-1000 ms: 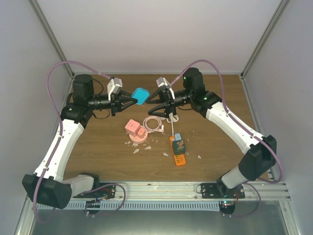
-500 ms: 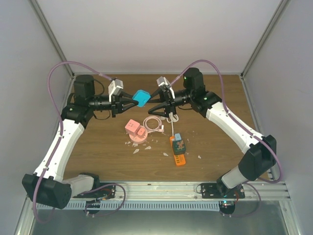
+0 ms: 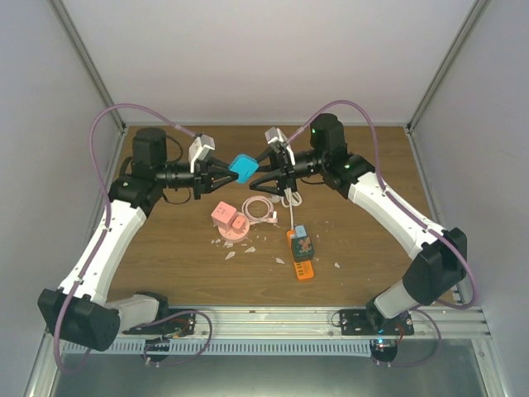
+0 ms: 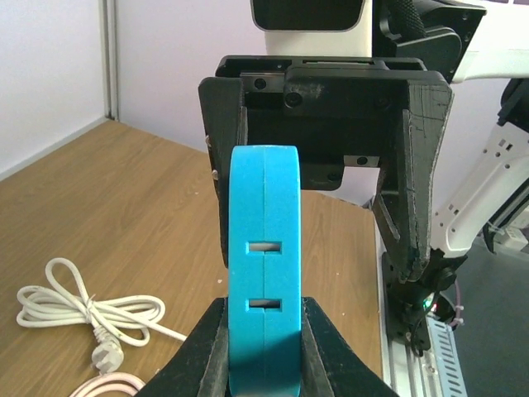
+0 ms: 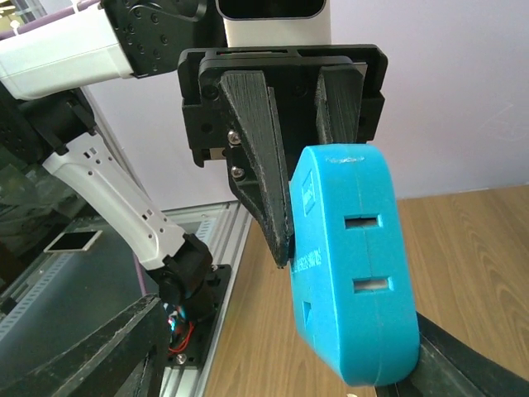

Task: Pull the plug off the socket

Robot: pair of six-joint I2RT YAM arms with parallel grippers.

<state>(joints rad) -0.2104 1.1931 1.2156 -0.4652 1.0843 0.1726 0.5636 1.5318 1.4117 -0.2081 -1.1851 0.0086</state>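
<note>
Your left gripper is clamped on the blue block. Its slotted edge faces your right gripper, just opposite, fingers apart.

Soft, even light comes from overhead, and my arms leave only faint shadows on the brown wooden tabletop. The pale back wall reads bright and flat. Up close, the bright blue plastic block with two slots is crisp, while my black left fingers and black right fingers blur at the frame edges.
</note>
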